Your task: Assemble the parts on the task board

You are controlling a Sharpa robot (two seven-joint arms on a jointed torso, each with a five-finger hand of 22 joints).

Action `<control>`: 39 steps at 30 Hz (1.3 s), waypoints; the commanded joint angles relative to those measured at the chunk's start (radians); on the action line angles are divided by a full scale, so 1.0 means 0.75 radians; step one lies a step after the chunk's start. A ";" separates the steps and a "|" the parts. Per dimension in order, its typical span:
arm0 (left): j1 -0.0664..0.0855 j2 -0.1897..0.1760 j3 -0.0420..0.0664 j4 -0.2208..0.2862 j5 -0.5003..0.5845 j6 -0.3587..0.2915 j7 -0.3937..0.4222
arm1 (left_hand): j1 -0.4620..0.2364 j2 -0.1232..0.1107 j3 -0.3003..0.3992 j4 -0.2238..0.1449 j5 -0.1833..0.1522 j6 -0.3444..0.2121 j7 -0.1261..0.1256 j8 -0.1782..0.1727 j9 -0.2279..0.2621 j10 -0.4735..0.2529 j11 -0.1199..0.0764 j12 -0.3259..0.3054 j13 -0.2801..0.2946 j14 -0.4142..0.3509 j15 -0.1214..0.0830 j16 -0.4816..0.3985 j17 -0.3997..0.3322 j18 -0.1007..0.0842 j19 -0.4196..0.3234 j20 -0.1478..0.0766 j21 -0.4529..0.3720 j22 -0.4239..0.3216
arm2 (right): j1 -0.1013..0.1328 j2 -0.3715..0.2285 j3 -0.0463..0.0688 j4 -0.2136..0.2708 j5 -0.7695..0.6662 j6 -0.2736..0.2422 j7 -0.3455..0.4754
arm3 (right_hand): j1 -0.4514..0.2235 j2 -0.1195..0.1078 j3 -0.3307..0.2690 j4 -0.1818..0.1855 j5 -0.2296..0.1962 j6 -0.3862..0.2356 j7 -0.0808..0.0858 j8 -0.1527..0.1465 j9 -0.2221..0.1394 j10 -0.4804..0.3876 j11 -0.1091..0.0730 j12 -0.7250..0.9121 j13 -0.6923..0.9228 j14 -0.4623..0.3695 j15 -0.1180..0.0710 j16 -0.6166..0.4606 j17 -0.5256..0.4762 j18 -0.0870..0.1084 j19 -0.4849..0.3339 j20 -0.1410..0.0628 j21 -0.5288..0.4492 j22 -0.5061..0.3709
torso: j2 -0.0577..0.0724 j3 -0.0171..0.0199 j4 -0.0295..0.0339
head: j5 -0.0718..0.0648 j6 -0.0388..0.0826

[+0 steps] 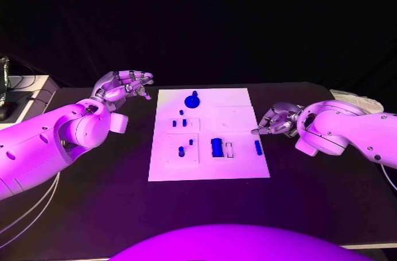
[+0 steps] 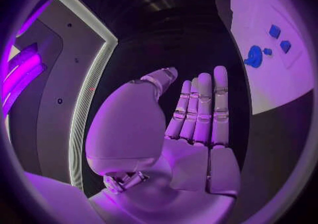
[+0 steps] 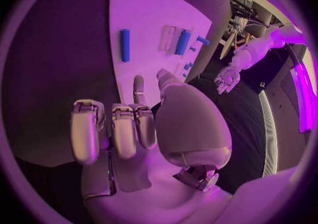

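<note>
Head view looks like pre-pickup: task board (image 1: pixel 240 163) sits mid tabletop (image 1: pixel 99 203) with blue parts (image 1: pixel 217 147) lying on it, none grasped. Left hand (image 1: pixel 124 86) hovers off the board's far-left corner, fingers apart, empty. Right hand (image 1: pixel 277 120) is at the board's right edge, fingers curled, empty. Probably next it reaches for the loose bar (image 1: pixel 258 147).

Blue parts (image 1: pixel 217 147), white task board (image 1: pixel 240 163)
</note>
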 commanded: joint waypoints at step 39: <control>-0.002 -0.002 0.001 0.006 0.008 0.021 0.013 | 0.000 0.004 -0.004 0.013 -0.004 -0.007 0.001 0.010 -0.003 0.009 0.002 -0.002 -0.003 -0.003 -0.001 0.001 0.002 0.018 0.010 -0.001 -0.014 -0.005 | -0.099 0.067 -0.011 -0.030 -0.346 0.179 -0.128 | -0.023 0.024 0.004 -0.012 -0.041 0.054 -0.018 -0.021 -0.029 0.138 -0.012 0.003 0.351 0.142 -0.009 0.009 0.351 -0.020 0.107 -0.004 0.007 0.304 | 0.003 -0.0006 0.0041 | -0.006 -0.013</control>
